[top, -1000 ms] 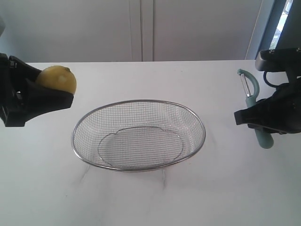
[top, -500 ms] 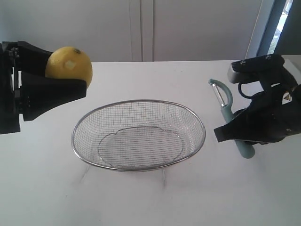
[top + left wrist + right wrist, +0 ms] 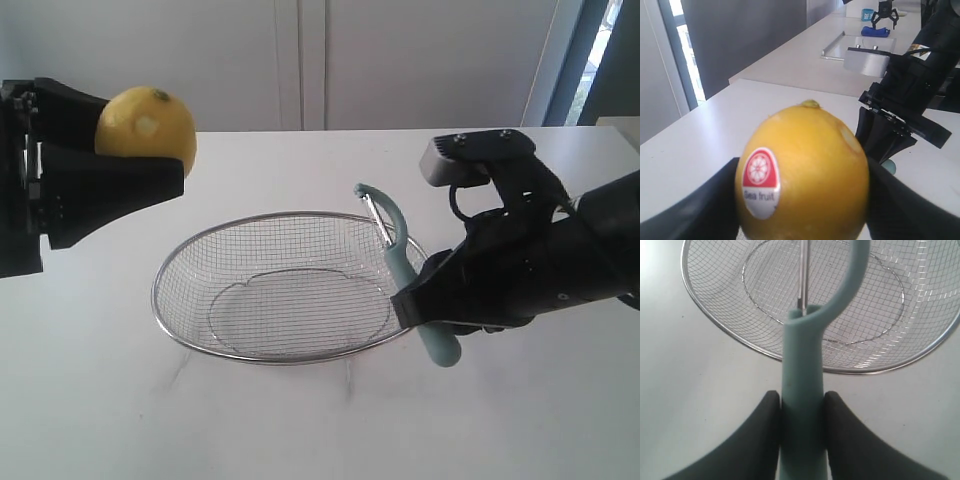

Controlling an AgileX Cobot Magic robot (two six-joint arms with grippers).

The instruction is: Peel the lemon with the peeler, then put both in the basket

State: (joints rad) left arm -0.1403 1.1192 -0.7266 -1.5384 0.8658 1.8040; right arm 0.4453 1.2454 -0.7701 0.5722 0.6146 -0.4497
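Observation:
The yellow lemon [image 3: 147, 125] is held in the air at the left, above and left of the basket, with my left gripper [image 3: 140, 160] shut on it. In the left wrist view the lemon [image 3: 805, 170] shows a red and white sticker and a small greenish stem nub at its top. My right gripper [image 3: 425, 305] is shut on the teal handle of the peeler [image 3: 405, 270]. The peeler's curved head and blade point up and over the right rim of the silver mesh basket [image 3: 180, 262]. In the right wrist view the peeler [image 3: 802, 390] stands between both black fingers, over the basket [image 3: 715, 320].
The basket sits in the middle of a white table [image 3: 300, 420]. A pale wall rises behind it. In the left wrist view my right arm [image 3: 905, 100] shows dark beyond the lemon, with another counter farther off.
My right gripper has carried the peeler leftward from the table's right side to the basket's right rim. My left gripper has lifted the lemon higher and slightly right.

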